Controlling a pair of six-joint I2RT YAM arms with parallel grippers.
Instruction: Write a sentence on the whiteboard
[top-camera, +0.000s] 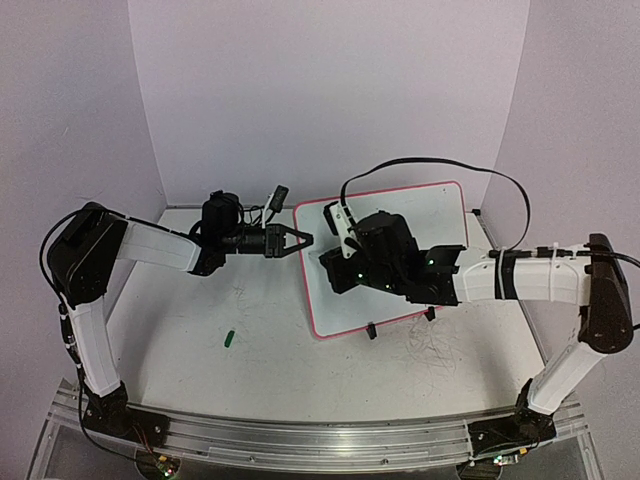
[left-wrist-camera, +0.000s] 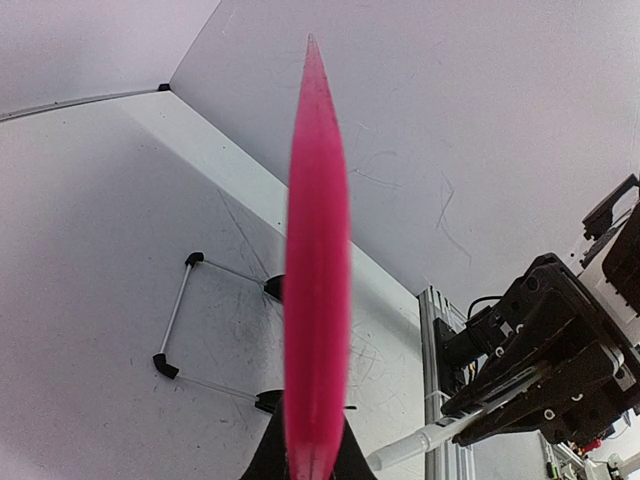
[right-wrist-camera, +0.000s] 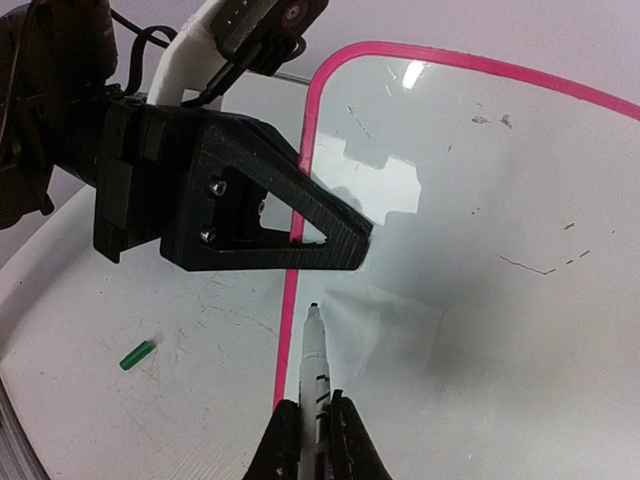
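Beneath right arm (top-camera: 520, 280), whiteboard (top-camera: 432, 215) half-hidden — left jaws tight on frame (left-wrist-camera: 316, 250), right on marker (right-wrist-camera: 313, 365).

**Nothing legible on my feeds**

I can read no word, label or number in any view. The whiteboard (right-wrist-camera: 480, 250) carries only a few short, faint strokes (right-wrist-camera: 525, 265), none forming a letter I can make out. Dark marks on the pen (right-wrist-camera: 312, 360) are too small to read. The scribbles on the surface (top-camera: 250, 320) are scuffs.

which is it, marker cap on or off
Off: the marker in the right gripper shows a bare tip; a green cap lies on the table.
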